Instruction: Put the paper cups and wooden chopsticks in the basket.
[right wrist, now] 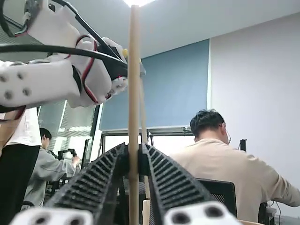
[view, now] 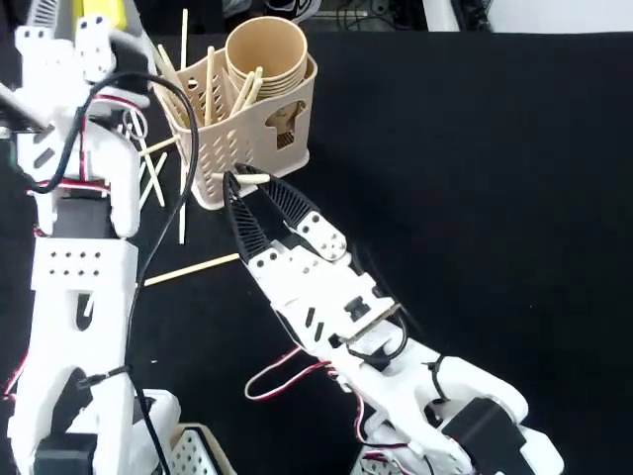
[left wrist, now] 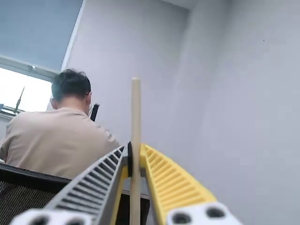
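From above, we can hardly make out the left gripper (left wrist: 135, 157) at the top edge; its wrist view shows it clamped on a chopstick (left wrist: 135, 117). The right gripper (view: 240, 181), stretched to the basket (view: 287, 134), pinches a second chopstick (right wrist: 134, 70). Paper cups (view: 267, 54) sit inside.

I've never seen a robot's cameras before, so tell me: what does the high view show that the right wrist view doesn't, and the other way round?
From the high view: the basket holding paper cups and chopsticks, and a loose chopstick on the black table. From the right wrist view: the ceiling light and a blue wall panel. Shared: the right gripper shut on a chopstick, with the left arm close by.
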`<action>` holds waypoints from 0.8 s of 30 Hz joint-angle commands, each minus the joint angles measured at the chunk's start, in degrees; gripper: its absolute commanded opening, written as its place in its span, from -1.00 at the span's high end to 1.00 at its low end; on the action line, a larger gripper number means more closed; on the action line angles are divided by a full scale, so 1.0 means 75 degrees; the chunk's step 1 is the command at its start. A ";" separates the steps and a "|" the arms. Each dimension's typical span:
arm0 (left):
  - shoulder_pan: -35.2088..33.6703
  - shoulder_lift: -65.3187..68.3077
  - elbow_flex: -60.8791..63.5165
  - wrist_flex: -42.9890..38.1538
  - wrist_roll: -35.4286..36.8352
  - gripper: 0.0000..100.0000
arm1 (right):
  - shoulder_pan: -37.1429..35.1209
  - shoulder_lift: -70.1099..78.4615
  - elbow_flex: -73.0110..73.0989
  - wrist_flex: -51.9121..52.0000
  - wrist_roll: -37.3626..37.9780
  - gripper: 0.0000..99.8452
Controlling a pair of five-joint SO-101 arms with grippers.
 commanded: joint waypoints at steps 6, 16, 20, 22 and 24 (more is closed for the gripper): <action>-0.0041 0.2133 -0.0311 -0.1301 -0.0457 0.94 | -0.0070 0.0018 -0.0076 -0.0164 0.0059 0.98; 0.0006 0.2215 0.1577 -0.2426 -0.0516 0.92 | -0.0035 -0.0018 -0.0135 -0.0188 0.0082 0.98; 0.0229 0.1512 0.2174 -0.1840 0.0035 0.70 | 0.0129 -0.0006 -0.0381 -0.0176 0.0656 0.98; 0.0275 0.0774 0.2210 -0.0703 0.0539 0.65 | 0.0105 -0.0018 -0.0510 -0.0188 0.0774 0.98; 0.0275 0.0012 0.2092 0.0563 0.0668 0.62 | 0.0094 -0.0018 -0.0651 -0.0188 0.0809 0.98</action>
